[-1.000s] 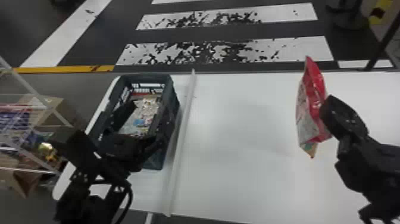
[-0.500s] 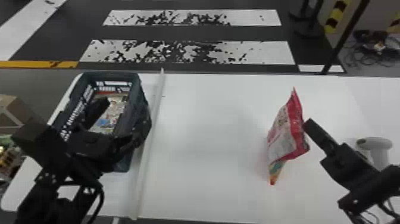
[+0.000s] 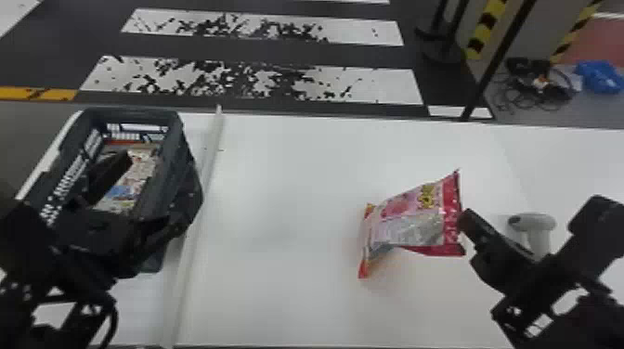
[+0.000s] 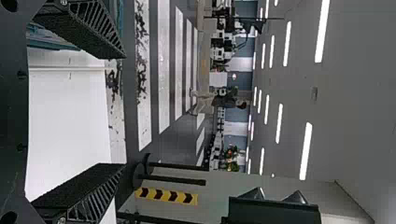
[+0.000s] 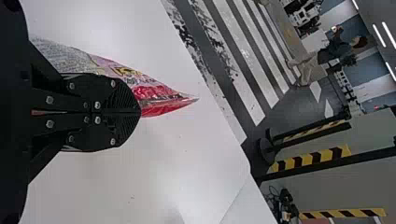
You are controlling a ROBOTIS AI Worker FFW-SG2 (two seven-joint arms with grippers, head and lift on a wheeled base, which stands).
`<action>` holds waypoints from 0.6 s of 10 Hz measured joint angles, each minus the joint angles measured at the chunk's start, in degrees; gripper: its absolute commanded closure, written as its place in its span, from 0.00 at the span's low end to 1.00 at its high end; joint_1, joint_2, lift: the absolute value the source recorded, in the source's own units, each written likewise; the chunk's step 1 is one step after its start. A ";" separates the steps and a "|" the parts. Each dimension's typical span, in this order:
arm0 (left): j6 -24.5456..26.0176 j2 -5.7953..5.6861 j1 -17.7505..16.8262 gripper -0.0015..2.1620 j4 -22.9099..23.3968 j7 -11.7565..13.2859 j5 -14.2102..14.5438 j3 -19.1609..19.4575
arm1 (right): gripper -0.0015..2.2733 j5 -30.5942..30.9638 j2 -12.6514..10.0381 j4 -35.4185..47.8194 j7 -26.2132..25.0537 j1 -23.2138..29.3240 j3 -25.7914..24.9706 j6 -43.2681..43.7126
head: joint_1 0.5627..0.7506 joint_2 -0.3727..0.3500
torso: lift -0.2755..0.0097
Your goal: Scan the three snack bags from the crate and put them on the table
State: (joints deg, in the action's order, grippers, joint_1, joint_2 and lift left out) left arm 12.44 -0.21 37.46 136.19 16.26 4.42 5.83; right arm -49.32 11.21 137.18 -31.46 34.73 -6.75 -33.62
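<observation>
Held over the right half of the table [image 3: 288, 195] is a red and pink snack bag [image 3: 408, 220], its red end pinched by my right gripper [image 3: 464, 220]. In the right wrist view the right gripper [image 5: 140, 112] is shut on that red edge of the bag [image 5: 156, 95]. My left gripper [image 3: 139, 190] stands over the dark crate [image 3: 181, 185], where more packages [image 3: 139, 171] lie. In the left wrist view the left gripper [image 4: 125, 111] has its fingers wide apart with nothing between them.
A white handheld scanner [image 3: 531, 225] stands on the table behind the right gripper. A pale raised strip [image 3: 199, 222] runs front to back just right of the crate. Black posts stand beyond the far edge.
The head view has swung to the right, bringing the scanner into sight. My right gripper has turned the bag from hanging upright to lying more sideways. The left gripper stays by the crate.
</observation>
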 measured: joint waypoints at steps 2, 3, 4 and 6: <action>-0.01 0.11 0.64 0.02 0.30 0.00 -0.19 -0.12 | 0.00 7.55 -0.05 -0.65 1.11 -1.96 -0.28 -4.14 | 0.70 0.38 | 0.64; -0.10 0.12 0.87 0.02 0.30 0.00 -0.20 -0.18 | 0.00 11.78 0.46 -1.49 2.95 -2.67 -0.15 -4.48 | 0.70 0.35 | 0.64; -0.14 0.07 1.03 0.02 0.23 0.00 -0.24 -0.21 | 0.01 15.70 1.29 -2.74 6.06 -3.22 -0.14 -4.03 | 0.70 0.34 | 0.64; -0.15 0.04 1.12 0.02 0.14 0.00 -0.29 -0.21 | 0.05 19.50 2.96 -4.97 14.82 -3.19 -0.99 -0.16 | 0.70 0.33 | 0.64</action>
State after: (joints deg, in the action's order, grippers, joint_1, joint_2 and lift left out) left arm 12.29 -0.17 38.58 136.34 16.26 4.12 5.62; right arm -29.83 14.17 132.20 -16.64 31.54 -7.74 -33.78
